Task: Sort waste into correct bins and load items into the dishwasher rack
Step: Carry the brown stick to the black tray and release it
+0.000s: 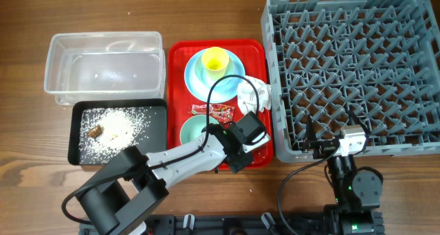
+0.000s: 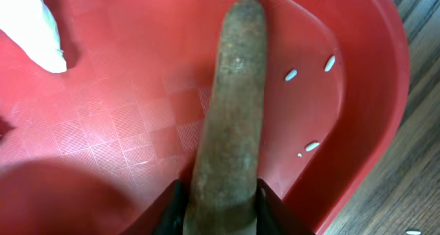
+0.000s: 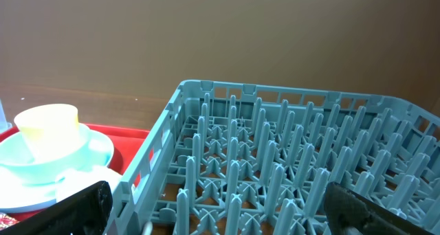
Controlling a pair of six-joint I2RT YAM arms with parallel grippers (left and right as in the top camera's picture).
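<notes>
We see the left gripper (image 2: 223, 209) clenched on the near end of the brown carrot-shaped food piece (image 2: 234, 104). The piece stretches across the floor of the red plastic serving tray (image 2: 357, 70) near a corner, with loose white rice grains (image 2: 291, 75) just beside it and the crumpled white paper napkin (image 2: 31, 29) well apart. We see the right gripper (image 3: 223, 207) spread wide, grasping nothing, at the near wall of the large grey plastic dishwasher rack (image 3: 289, 95).
</notes>
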